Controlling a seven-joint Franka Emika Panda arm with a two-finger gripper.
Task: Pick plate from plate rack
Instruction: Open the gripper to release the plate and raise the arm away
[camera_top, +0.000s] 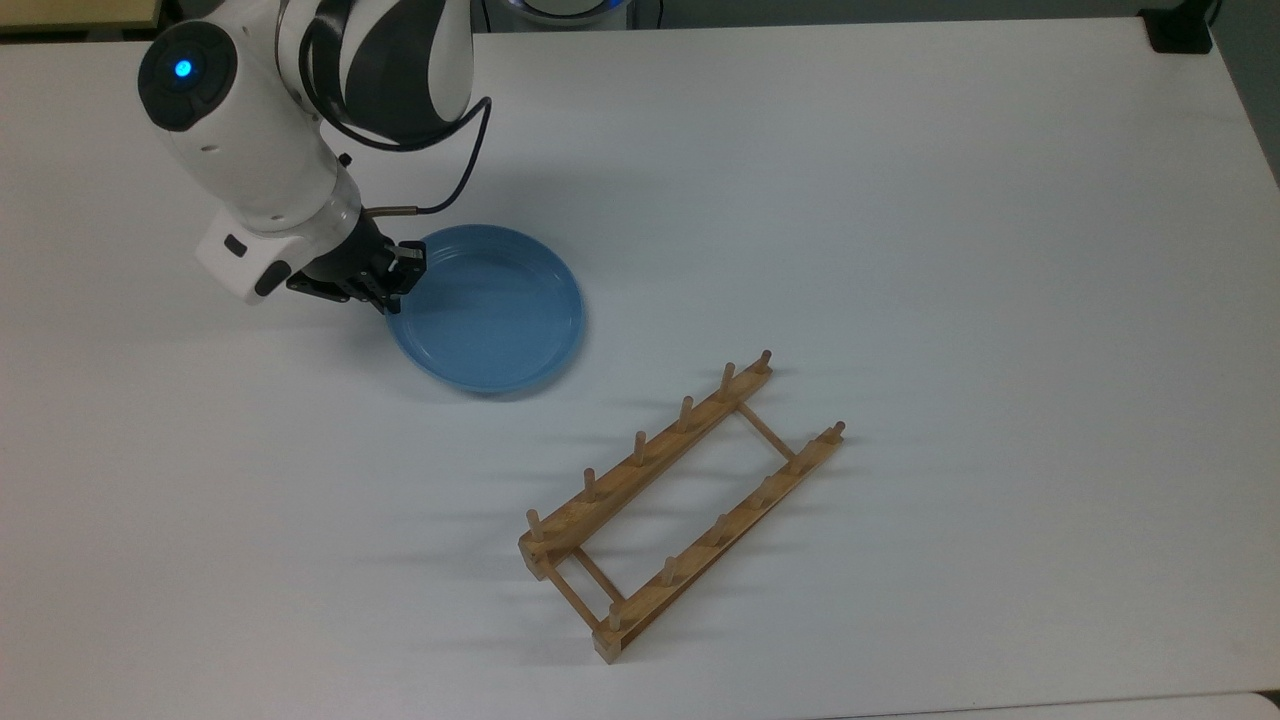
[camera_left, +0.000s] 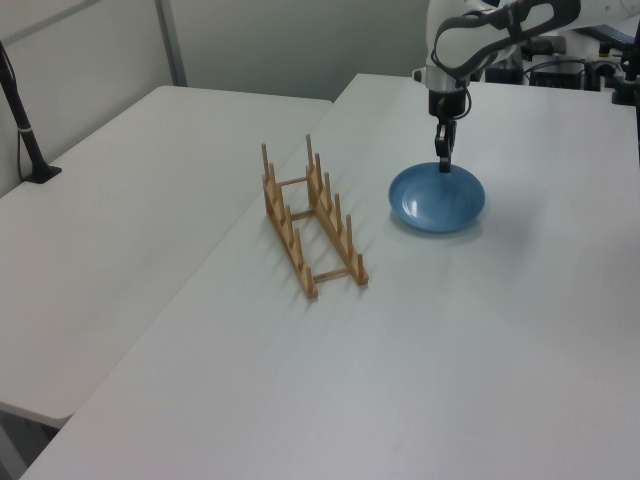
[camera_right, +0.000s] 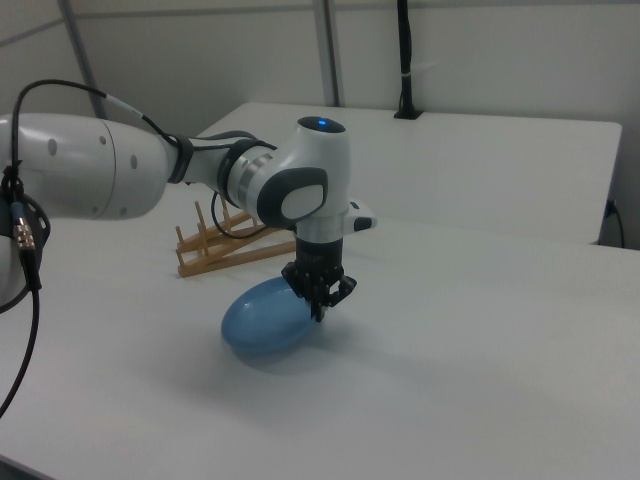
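Claw (camera_top: 392, 283) grips one plate (camera_top: 487, 309), one rack (camera_top: 680, 502) apart.

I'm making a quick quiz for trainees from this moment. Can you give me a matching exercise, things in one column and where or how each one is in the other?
Things:
1. plate
2. plate rack
3. pincer
4. black cable

States or places:
A. stands on the white table with nothing between its pegs
B. closed on the plate's rim, at the top view's left side of the plate
C. lies low on the table, apart from the rack
D. loops from the arm's upper part down to its wrist

Pairs: 1-C, 2-A, 3-B, 4-D
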